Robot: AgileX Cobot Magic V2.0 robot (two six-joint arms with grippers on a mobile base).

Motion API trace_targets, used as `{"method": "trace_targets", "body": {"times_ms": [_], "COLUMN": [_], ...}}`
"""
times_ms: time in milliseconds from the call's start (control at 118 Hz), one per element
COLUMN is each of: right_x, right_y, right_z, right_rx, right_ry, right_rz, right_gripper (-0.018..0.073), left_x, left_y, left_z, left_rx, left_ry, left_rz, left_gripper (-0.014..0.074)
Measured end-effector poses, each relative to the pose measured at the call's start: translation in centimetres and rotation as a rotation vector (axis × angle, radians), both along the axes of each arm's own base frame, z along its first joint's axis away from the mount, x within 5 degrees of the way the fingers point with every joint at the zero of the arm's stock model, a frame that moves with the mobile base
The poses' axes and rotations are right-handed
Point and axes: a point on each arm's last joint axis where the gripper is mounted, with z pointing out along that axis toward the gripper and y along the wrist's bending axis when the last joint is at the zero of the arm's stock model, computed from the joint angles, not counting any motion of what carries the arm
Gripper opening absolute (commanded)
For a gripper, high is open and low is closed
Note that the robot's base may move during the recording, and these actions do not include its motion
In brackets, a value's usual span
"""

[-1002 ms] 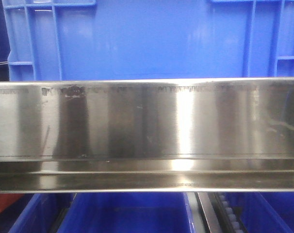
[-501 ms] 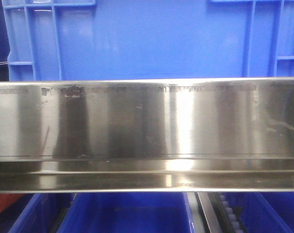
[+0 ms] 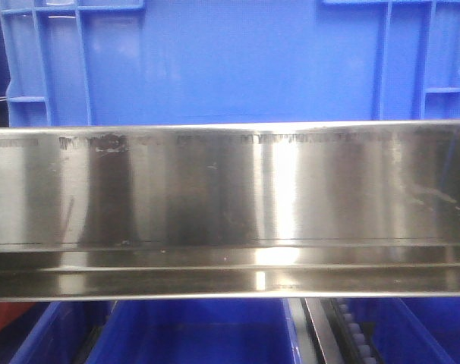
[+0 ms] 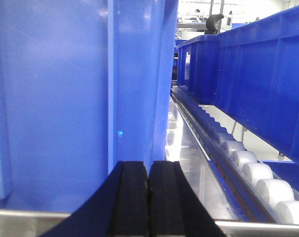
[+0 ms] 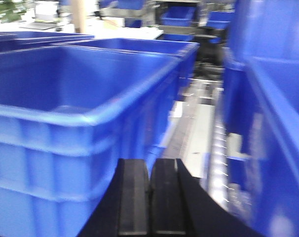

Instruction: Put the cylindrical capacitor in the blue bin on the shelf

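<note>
Steel shelf point(image 3: 230, 189) rail fronts blue bin point(image 3: 230, 61); capacitor unseen.

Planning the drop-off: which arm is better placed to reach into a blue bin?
Right, probably. The right tool, shut and empty, looks over the open blue bin; the left tool, also shut, faces a bin wall. No capacitor shows.

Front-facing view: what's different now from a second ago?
The blue bin above the shelf rail sits slightly further left and higher in frame, and the rail's scuff marks and the lower blue bins have slid left too, so the whole view shifted rather than any object. Otherwise unchanged: no gripper and no capacitor appears in this view.
</note>
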Motion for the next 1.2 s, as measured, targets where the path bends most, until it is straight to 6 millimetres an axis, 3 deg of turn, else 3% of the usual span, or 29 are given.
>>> {"method": "trace_targets", "body": {"times_ms": [357, 739, 849, 1197], "right_x": [-1.6, -2.4, -2.5, -2.6], "right_y": [-1.6, -2.4, -2.5, -2.5], "right_z": [-7.3, -12.0, -12.9, -12.8], "right_rx": [0.075, 0.075, 0.045, 0.052], "right_ry": [-0.011, -0.094, -0.104, -0.117], "right_rz": [-0.184, -0.285, -0.290, -0.295], "right_gripper": [-0.0153, -0.0153, -0.0153, -0.0153], "left_x": [0.0, 0.0, 0.0, 0.0], "left_y": [0.0, 0.0, 0.0, 0.0], "left_z": [0.0, 0.0, 0.0, 0.0], "left_rx": [0.000, 0.000, 0.000, 0.000], "left_ry": [0.000, 0.000, 0.000, -0.002], "left_rz": [0.000, 0.000, 0.000, 0.000], "left_gripper": [-0.0111, -0.0111, -0.0111, -0.0111]}}
